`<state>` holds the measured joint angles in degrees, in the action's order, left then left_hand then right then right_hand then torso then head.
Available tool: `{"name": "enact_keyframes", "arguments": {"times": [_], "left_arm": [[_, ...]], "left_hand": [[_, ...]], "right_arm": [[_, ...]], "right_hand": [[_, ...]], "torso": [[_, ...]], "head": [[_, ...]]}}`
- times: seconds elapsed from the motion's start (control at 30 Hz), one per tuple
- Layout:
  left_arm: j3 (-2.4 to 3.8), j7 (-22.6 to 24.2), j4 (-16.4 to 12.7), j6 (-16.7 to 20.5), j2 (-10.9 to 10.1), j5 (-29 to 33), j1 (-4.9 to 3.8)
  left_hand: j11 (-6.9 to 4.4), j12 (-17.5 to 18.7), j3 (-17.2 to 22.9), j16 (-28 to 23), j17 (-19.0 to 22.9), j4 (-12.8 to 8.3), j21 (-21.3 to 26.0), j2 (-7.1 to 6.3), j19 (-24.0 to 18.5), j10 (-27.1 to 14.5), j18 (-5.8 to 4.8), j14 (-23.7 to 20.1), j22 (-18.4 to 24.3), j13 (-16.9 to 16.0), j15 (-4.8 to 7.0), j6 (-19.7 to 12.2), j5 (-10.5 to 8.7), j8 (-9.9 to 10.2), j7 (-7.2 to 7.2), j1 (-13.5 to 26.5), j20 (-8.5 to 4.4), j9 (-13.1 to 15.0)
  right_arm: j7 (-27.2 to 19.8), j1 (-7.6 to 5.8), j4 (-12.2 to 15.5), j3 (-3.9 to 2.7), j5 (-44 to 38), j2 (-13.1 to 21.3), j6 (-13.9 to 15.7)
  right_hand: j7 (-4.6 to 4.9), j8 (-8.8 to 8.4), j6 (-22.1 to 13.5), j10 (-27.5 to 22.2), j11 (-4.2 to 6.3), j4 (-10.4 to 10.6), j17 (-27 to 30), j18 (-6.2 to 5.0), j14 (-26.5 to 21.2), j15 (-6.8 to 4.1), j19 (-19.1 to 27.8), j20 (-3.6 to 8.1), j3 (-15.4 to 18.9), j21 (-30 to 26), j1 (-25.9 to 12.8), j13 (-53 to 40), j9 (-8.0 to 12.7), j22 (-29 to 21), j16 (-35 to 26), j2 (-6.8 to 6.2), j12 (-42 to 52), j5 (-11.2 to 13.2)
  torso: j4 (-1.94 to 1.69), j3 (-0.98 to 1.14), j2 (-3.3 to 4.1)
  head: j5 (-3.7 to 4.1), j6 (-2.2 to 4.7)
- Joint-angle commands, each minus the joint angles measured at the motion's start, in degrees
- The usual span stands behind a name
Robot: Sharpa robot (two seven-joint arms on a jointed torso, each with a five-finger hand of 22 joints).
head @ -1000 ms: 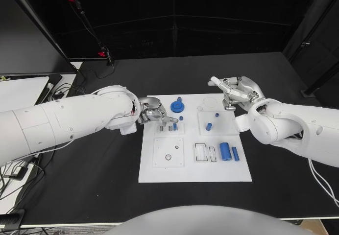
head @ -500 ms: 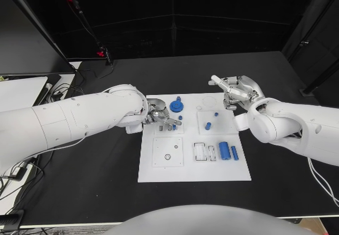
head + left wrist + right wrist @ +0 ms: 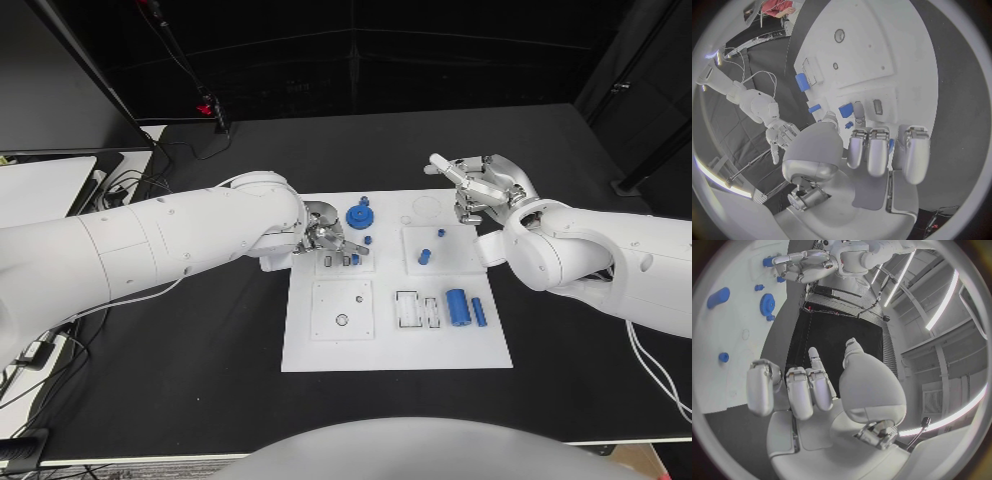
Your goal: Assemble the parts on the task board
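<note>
White task board [image 3: 397, 350] is lying in the middle of the black table [image 3: 188, 380], long side running away from the robot. Left hand [image 3: 323, 240] is hovering low over the board's far-left corner, fingers curled downward over a small inset plate there; a small blue peg [image 3: 355, 260] is sitting right at the fingertips, but whether the fingers are pinching it or only touching it I cannot tell. In the left wrist view the fingers [image 3: 878, 150] are lying close together, bent over the plate, with blue pieces [image 3: 845, 110] just beyond their tips. Blue gear [image 3: 361, 217] is lying just beside that hand, toward the board's far edge, a small blue piece [image 3: 371, 241] near it. Right hand [image 3: 483, 185] is hanging at the far-right corner of the board, partly off its edge, fingers spread apart and holding nothing; the right wrist view is showing the fingers [image 3: 795, 385] loosely fanned with nothing between them. A short blue peg [image 3: 427, 258] is standing in the right inset plate. Nearer the robot, a large blue cylinder [image 3: 459, 308] and a slimmer blue pin [image 3: 480, 313] are lying side by side on the board's right half, close to each other, well apart from both hands.
</note>
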<state>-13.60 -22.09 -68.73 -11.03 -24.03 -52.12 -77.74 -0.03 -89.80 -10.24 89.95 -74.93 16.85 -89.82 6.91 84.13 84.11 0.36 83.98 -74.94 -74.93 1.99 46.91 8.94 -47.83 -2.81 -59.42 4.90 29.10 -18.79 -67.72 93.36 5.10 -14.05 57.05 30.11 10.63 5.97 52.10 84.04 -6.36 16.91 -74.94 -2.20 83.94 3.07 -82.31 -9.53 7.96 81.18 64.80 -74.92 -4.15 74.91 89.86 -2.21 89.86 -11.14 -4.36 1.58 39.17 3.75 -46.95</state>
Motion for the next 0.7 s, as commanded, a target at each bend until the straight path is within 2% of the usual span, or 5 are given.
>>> {"name": "enact_keyframes", "arguments": {"times": [0.03,0.43,0.7], "left_arm": [[0.06,-1.3,0.4,-1.4,0.3,0.4,-0.05],[0.06,-0.2,1.3,-2.1,0.9,3.0,-0.02],[0.06,0.8,1.9,-2.6,1.4,3.5,-0.02]], "left_hand": [[-0.39,-0.2,-0.6,0.0,-15.1,0.0,-0.2,0.86,5.9,5.9,-0.36,6.0,-15.1,-15.1,0.57,0.6,0.28,0.7,0.0,0.3,-0.45,0.3],[-0.6,-0.2,-1.3,0.0,-15.1,-0.1,-0.2,3.17,5.9,5.9,-0.36,6.0,-15.1,-15.1,0.74,1.9,1.01,2.6,0.2,0.4,-0.58,1.0],[-0.67,-0.2,-1.5,0.0,-15.1,-0.2,-0.2,3.96,5.9,5.9,-0.36,6.0,-15.1,-15.1,0.79,2.7,1.1,3.7,0.3,-0.2,-0.66,1.3]], "right_arm": [[0.3,-0.06,0.0,-0.02,0.2,-0.1,0.6],[1.3,0.0,-0.3,0.01,0.2,-0.3,1.2],[1.8,0.03,-0.5,0.03,-0.1,-0.5,1.2]], "right_hand": [[0.35,0.38,0.1,6.0,-0.53,-0.1,-15.1,-0.36,6.1,0.48,-0.3,-0.14,0.2,0.2,-0.5,-15.1,0.1,11.6,0.1,-0.06,0.1,-0.3],[0.36,0.41,0.1,6.0,-0.53,-0.1,-15.1,-0.38,6.1,0.5,-0.3,-0.18,0.1,0.2,-0.5,-15.1,0.1,11.6,0.1,0.11,0.1,-0.5],[0.37,0.41,0.0,6.0,-0.54,-0.2,-15.1,-0.39,6.1,0.5,-0.2,-0.2,0.1,0.2,-0.5,-15.1,0.1,11.6,0.1,0.23,0.1,-0.6]], "torso": [[-0.01,-0.02,-0.03],[-0.02,-0.02,-0.01],[0.03,-0.01,-0.03]], "head": [[0.07,-0.03],[0.25,-0.12],[0.23,-0.22]]}}
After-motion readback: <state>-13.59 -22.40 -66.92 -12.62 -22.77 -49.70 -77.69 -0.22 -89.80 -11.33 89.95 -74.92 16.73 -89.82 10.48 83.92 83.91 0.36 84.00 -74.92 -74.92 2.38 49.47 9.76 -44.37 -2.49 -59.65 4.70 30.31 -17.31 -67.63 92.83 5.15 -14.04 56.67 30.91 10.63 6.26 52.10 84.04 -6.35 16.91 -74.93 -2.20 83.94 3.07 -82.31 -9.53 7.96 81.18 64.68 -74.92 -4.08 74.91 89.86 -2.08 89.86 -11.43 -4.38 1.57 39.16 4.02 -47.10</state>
